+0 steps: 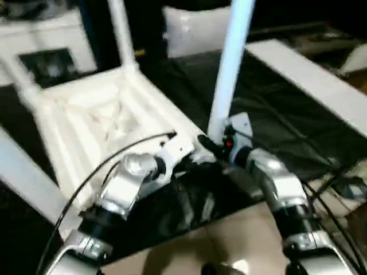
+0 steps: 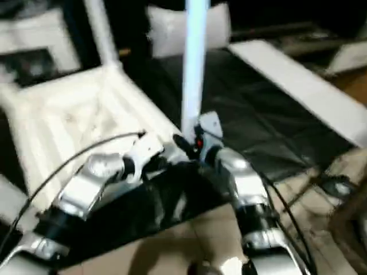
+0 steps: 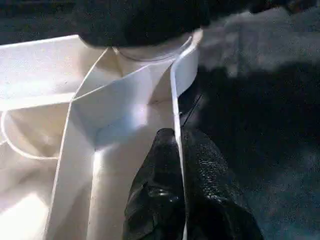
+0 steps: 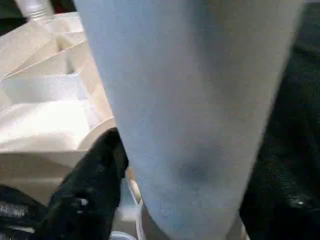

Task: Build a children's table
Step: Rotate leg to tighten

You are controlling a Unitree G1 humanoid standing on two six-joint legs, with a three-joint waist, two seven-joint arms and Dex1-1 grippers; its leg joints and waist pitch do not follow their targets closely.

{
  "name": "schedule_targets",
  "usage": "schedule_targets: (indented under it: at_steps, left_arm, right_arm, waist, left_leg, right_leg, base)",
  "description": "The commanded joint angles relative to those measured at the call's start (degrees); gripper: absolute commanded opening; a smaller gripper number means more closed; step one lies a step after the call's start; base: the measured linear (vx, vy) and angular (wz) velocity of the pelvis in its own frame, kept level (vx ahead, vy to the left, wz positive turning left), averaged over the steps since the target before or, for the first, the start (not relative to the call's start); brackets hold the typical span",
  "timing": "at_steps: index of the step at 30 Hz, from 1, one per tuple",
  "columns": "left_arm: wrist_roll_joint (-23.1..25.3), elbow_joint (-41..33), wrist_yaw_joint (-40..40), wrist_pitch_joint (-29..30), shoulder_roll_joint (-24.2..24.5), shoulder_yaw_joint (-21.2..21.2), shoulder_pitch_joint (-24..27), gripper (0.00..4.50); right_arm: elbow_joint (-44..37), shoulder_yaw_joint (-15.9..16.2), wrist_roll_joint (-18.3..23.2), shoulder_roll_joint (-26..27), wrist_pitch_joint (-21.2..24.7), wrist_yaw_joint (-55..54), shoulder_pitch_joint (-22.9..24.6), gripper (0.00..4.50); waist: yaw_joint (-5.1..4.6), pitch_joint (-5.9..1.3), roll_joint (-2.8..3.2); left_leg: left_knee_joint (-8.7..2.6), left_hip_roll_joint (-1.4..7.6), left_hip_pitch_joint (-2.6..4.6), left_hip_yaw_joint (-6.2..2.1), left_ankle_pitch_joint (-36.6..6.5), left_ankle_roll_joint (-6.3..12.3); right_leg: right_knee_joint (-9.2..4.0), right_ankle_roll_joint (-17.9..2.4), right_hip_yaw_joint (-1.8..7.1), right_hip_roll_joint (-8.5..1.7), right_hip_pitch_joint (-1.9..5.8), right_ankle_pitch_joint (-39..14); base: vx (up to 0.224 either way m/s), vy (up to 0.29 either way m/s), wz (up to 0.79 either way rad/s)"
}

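The black-covered surface [image 1: 275,120] carries the white plastic tabletop [image 1: 103,126], which lies upside down towards the near left part of the surface, its ribbed underside facing up. The ribs are thin straight walls that cross into box-like cells, smooth and slightly glossy, with round sockets at the corners. A long white board [image 1: 309,80] lies along the right edge of the surface, and a crinkled clear plastic bag [image 1: 195,28] sits at the far edge.

Four white tapered tube legs stand upright in the tabletop. The far right leg [image 1: 121,31] rises from the far right corner socket. The near right leg [image 1: 231,63], smooth and round, stands in the socket at the tabletop's near right corner, close to the near edge of the surface.

The right end effector [image 1: 213,146] sits at the foot of the near right leg, one black finger [image 4: 87,192] beside the tube just above the socket; whether it grips the tube cannot be told from here. The left end effector [image 3: 177,195] is at the tabletop's near edge just left of that corner, its two textured black fingers pressed together on the thin upright rim wall [image 3: 176,107], one on each side
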Motion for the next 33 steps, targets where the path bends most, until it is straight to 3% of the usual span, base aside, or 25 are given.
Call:
schedule_targets:
  at_steps: [1, 2, 3, 4, 5, 6, 7, 8, 10, 13, 15, 16, 17, 19, 22, 23, 24, 26, 29, 30, 31, 32, 33]
  left_arm:
    - [1.21, 1.24, -0.44, -2.72, 1.16, -0.34, -1.89, 0.00]
    - [1.21, 1.24, -0.44, -2.72, 1.16, -0.34, -1.89, 0.00]
    - [1.69, 3.43, -1.51, -7.10, 4.07, -0.37, -2.39, 0.00]
    - [1.69, 3.48, -1.54, -7.26, 4.15, -0.40, -2.39, 0.00]
    - [1.70, 4.15, -2.29, -9.80, 5.42, -0.75, -2.41, 0.00]
    - [1.70, 4.33, -2.65, -10.18, 6.09, -0.77, -2.34, 0.00]
    - [1.71, 4.94, -3.96, -13.56, 7.83, -0.96, -2.18, 0.00]
    - [1.68, 5.11, -4.27, -14.49, 8.27, -1.02, -2.14, 0.00]
    - [1.32, 5.75, -4.87, -15.60, 9.13, -0.68, -2.11, 0.00]
    - [0.88, 9.50, -2.39, -19.53, 9.40, 1.15, -2.95, 0.00]
    - [-1.06, 11.29, -2.06, -21.11, 8.98, 2.59, -3.00, 0.00]
    - [-2.19, 11.65, -2.64, -21.60, 8.94, 3.06, -2.84, 0.43]
    - [-4.11, 10.57, -3.39, -21.45, 8.59, 4.16, -2.03, 0.43]
    - [-7.54, 7.15, -3.71, -19.94, 7.56, 6.52, 0.00, 0.58]
    - [-11.18, 2.29, -1.40, -18.18, 5.17, 9.74, 2.81, 0.85]
    - [-11.48, 0.92, 1.42, -18.59, 4.03, 11.01, 3.80, 0.88]
    - [-11.57, -0.36, 4.32, -18.42, 2.88, 12.15, 4.73, 0.88]
    - [-12.18, -4.11, 10.51, -14.67, -0.04, 14.47, 7.21, 0.92]
    - [-14.09, -9.37, 13.05, -12.83, -2.15, 15.72, 10.41, 0.92]
    - [-13.92, -12.40, 14.50, -12.10, -3.12, 15.84, 12.40, 0.92]
    - [-13.50, -14.97, 16.32, -11.95, -4.22, 16.08, 14.29, 0.92]
    - [-13.44, -17.06, 18.69, -10.08, -5.63, 16.79, 15.85, 0.92]
    - [-12.51, -18.45, 20.87, -8.39, -6.37, 17.17, 16.78, 0.92]
  right_arm:
    - [-3.55, 0.40, 2.05, -1.05, 0.46, 3.09, 1.97, 3.56]
    - [-3.55, 0.40, 2.05, -1.05, 0.46, 3.09, 1.97, 3.62]
    - [-10.51, -0.24, 5.12, -4.07, 2.26, 7.76, 6.90, 3.69]
    - [-10.66, -0.24, 5.19, -4.14, 2.27, 7.88, 7.01, 3.69]
    - [-13.19, -0.07, 6.31, -5.35, 2.35, 9.83, 8.93, 3.91]
    - [-14.75, -0.07, 6.93, -6.16, 2.15, 10.97, 10.14, 4.00]
    - [-18.18, -0.66, 8.92, -7.81, 2.55, 13.46, 12.98, 4.07]
    - [-18.92, -0.79, 9.37, -8.11, 2.65, 13.97, 13.61, 4.14]
    - [-20.21, -1.30, 9.54, -9.15, 2.24, 14.57, 15.30, 4.35]
    - [-23.15, -2.62, 10.56, -10.41, 1.79, 14.97, 18.69, 4.48]
    - [-25.48, -3.87, 12.10, -10.06, 2.27, 13.91, 20.56, 4.48]
    - [-26.55, -4.31, 12.98, -9.84, 2.77, 13.45, 21.25, 4.50]
    - [-27.52, -4.53, 13.39, -9.51, 2.87, 12.78, 21.92, 4.50]
    - [-29.13, -4.65, 14.04, -8.61, 2.76, 11.79, 23.07, 4.50]
    - [-30.13, -4.96, 14.03, -6.69, 3.27, 9.02, 23.76, 4.50]
    - [-30.25, -4.46, 12.95, -6.38, 3.84, 7.76, 23.75, 4.50]
    - [-30.29, -3.65, 11.58, -6.35, 4.38, 6.72, 23.63, 4.50]
    - [-30.08, -0.81, 7.79, -6.92, 4.38, 5.17, 23.16, 4.50]
    - [-30.30, 0.81, 6.80, -7.32, 2.35, 5.48, 23.12, 4.50]
    - [-30.36, 1.65, 6.05, -7.35, 1.66, 5.40, 22.93, 4.50]
    - [-30.38, 2.34, 5.66, -7.25, 1.41, 5.45, 22.65, 4.50]
    - [-30.25, 2.80, 5.33, -7.10, 1.17, 5.31, 22.29, 4.50]
    - [-30.06, 3.07, 5.11, -7.00, 1.02, 5.11, 21.90, 4.50]
  waist:
    - [0.77, -4.47, 0.72]
    - [0.77, -4.47, 0.72]
    - [1.48, -4.52, 0.76]
    - [1.81, -4.68, 0.53]
    - [1.96, -4.55, 0.82]
    - [2.02, -4.53, 0.47]
    - [2.30, -4.43, 0.48]
    - [2.30, -4.43, 0.48]
    - [2.16, -4.14, 0.50]
    - [2.20, -3.84, 0.39]
    - [2.19, -3.86, 0.37]
    - [2.19, -3.85, 0.42]
    - [2.03, -4.00, 0.67]
    - [1.60, -4.06, 0.56]
    - [1.56, -4.00, 0.63]
    - [1.54, -3.89, 0.17]
    - [1.64, -3.87, 0.54]
    - [1.63, -3.87, 0.50]
    - [1.85, -3.91, 0.32]
    - [2.07, -3.90, 0.80]
    - [0.83, -3.83, 1.29]
    - [0.44, -4.05, 1.40]
    - [-0.24, -3.41, 2.30]
  left_leg:
    - [-3.77, 0.83, -1.25, 1.00, 2.45, 6.25]
    - [-3.77, 0.83, -1.25, 1.00, 2.45, 6.25]
    - [-3.69, 0.94, -1.26, 0.92, 3.26, 6.84]
    - [-3.68, 1.09, -1.37, 0.89, 4.03, 7.37]
    - [-3.82, 1.11, -1.58, 0.73, 3.91, 7.49]
    - [-3.81, 0.98, -1.66, 0.94, 2.76, 7.24]
    - [-3.89, 0.77, -1.71, 1.03, 1.12, 6.90]
    - [-3.89, 0.77, -1.71, 1.03, 1.12, 6.90]
    - [-4.03, 0.40, -1.73, 1.21, -1.88, 5.55]
    - [-4.01, 0.15, -1.03, 1.45, -5.46, 4.57]
    - [-4.13, 0.23, -1.39, 1.21, -6.35, 4.26]
    - [-4.13, 0.28, -1.39, 1.19, -6.63, 4.24]
    - [-4.30, 0.51, -1.64, 0.88, -6.53, 4.08]
    - [-4.36, 0.53, -1.85, 0.88, -6.18, 3.93]
    - [-4.28, 0.64, -1.42, 1.12, -6.38, 4.00]
    - [-4.35, 0.67, -1.61, 1.16, -6.01, 4.24]
    - [-4.35, 0.76, -1.69, 1.08, -5.34, 4.22]
    - [-4.19, 0.73, -1.70, 1.27, -4.99, 4.00]
    - [-4.13, 0.53, -1.81, 1.32, -5.33, 4.51]
    - [-5.30, 1.16, -5.04, -2.56, -5.24, 6.60]
    - [-5.74, 3.21, -4.73, -5.18, -6.95, 7.52]
    - [-6.31, 4.48, -4.47, -6.85, -7.55, 8.08]
    - [-8.59, 6.77, -2.96, -10.41, -8.99, 11.63]
  right_leg:
    - [-4.17, -2.65, 4.03, -3.35, 4.61, -18.08]
    - [-4.17, -2.65, 4.03, -3.35, 4.61, -18.08]
    - [-4.23, -2.74, 4.14, -3.29, 4.83, -15.62]
    - [-3.61, -3.22, 4.36, -3.41, 4.94, -13.31]
    - [-3.57, -3.40, 4.23, -3.41, 5.08, -13.28]
    - [-3.84, -2.98, 4.15, -3.47, 5.24, -14.35]
    - [-4.33, -1.91, 4.06, -3.57, 5.39, -16.74]
    - [-4.33, -1.91, 4.06, -3.57, 5.39, -16.74]
    - [-5.35, 0.35, 3.55, -3.41, 5.29, -22.08]
    - [-6.74, 3.11, 2.92, -3.18, 4.68, -26.91]
    - [-6.77, 4.04, 2.51, -3.19, 5.04, -27.37]
    - [-6.91, 4.42, 2.44, -3.21, 5.05, -27.52]
    - [-6.70, 4.47, 2.39, -3.28, 5.35, -26.43]
    - [-6.53, 3.45, 2.53, -3.47, 5.35, -24.96]
    - [-6.54, 1.79, 2.69, -3.69, 4.90, -25.55]
    - [-6.60, 1.70, 2.70, -3.53, 4.94, -25.67]
    - [-6.32, 1.56, 2.76, -3.46, 5.01, -25.02]
    - [-6.29, 2.02, 2.75, -3.38, 5.01, -25.06]
    - [-6.55, 3.48, 2.63, -3.51, 5.08, -26.62]
    - [-4.55, 2.45, -0.07, -4.19, 7.70, -21.59]
    - [-3.50, 1.49, 0.57, -4.08, 7.11, -16.44]
    - [-1.90, -0.02, 0.66, -3.72, 7.14, -14.16]
    - [2.06, -2.64, 1.98, -1.70, 5.42, -13.82]
  base:
    - [0.000, 0.000, 0.00]
    - [0.000, 0.000, 0.00]
    - [0.000, 0.000, 0.00]
    - [0.000, 0.000, 0.00]
    - [0.000, 0.000, 0.00]
    - [0.000, 0.000, 0.00]
    - [0.000, 0.000, 0.00]
    - [0.000, 0.000, 0.00]
    - [0.000, 0.000, 0.00]
    - [0.000, 0.000, 0.00]
    - [0.000, 0.000, 0.00]
    - [0.000, 0.000, 0.00]
    - [0.000, 0.000, 0.00]
    - [0.000, 0.000, 0.00]
    - [0.000, 0.000, 0.00]
    - [0.000, 0.000, 0.00]
    - [0.000, 0.000, 0.00]
    - [0.000, 0.000, 0.00]
    - [0.000, 0.000, 0.00]
    - [0.008, -0.020, 0.25]
    - [0.001, -0.022, 0.25]
    - [0.010, -0.077, 0.50]
    - [0.028, -0.109, 0.51]
